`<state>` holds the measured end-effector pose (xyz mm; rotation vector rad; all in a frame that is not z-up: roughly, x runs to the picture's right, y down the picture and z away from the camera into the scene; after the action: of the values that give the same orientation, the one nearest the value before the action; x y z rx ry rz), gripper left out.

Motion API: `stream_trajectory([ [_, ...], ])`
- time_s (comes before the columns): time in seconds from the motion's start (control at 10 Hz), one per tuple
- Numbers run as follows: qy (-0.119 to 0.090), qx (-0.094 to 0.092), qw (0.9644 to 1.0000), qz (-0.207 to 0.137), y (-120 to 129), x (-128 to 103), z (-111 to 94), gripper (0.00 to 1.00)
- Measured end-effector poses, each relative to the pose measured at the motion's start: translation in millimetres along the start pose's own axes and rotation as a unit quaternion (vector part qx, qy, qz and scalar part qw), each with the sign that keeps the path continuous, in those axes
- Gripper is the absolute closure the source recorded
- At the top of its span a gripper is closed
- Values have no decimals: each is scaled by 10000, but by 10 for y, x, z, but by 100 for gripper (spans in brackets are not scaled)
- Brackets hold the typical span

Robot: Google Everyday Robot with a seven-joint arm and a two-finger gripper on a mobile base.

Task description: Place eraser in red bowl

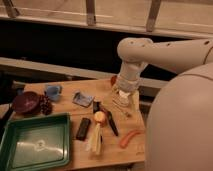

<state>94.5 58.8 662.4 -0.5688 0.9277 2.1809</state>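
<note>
The eraser [83, 128] is a small flat black block lying on the wooden table [65, 107], just right of the green tray. The red bowl [114, 80] shows only as an orange-red sliver at the back of the table, mostly hidden behind my arm. My gripper [123, 98] points down at the back right of the table, over the white cup and just in front of the red bowl. It is well to the right of and behind the eraser. Nothing shows in the gripper.
A green tray [35, 142] fills the front left. A maroon bowl [26, 101], grapes [46, 105], a blue cup [53, 90] and a blue packet [82, 98] lie behind it. A black-handled knife [111, 121], an orange ball [100, 117], a pale banana [95, 139] and a red chilli [130, 137] lie mid-table.
</note>
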Motion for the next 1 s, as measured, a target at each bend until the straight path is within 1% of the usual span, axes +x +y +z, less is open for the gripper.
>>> stream_trajectory([
  [0.3, 5, 12, 10000, -9, -11, -6, 8, 20],
  [0.4, -160, 87, 9996, -198, -18, 20, 47, 20],
  [0.5, -319, 84, 9983, -484, 41, 93, 87, 20],
  [0.6, -539, 38, 9931, -1042, 154, 167, 125, 20],
  [0.7, -757, -18, 9851, -1545, 282, 183, 139, 20],
  [0.8, -982, -76, 9761, -1939, 451, 207, 144, 20],
  [0.9, -1140, -126, 9679, -2238, 636, 276, 162, 20],
  [1.0, -1258, -167, 9617, -2428, 759, 319, 168, 20],
])
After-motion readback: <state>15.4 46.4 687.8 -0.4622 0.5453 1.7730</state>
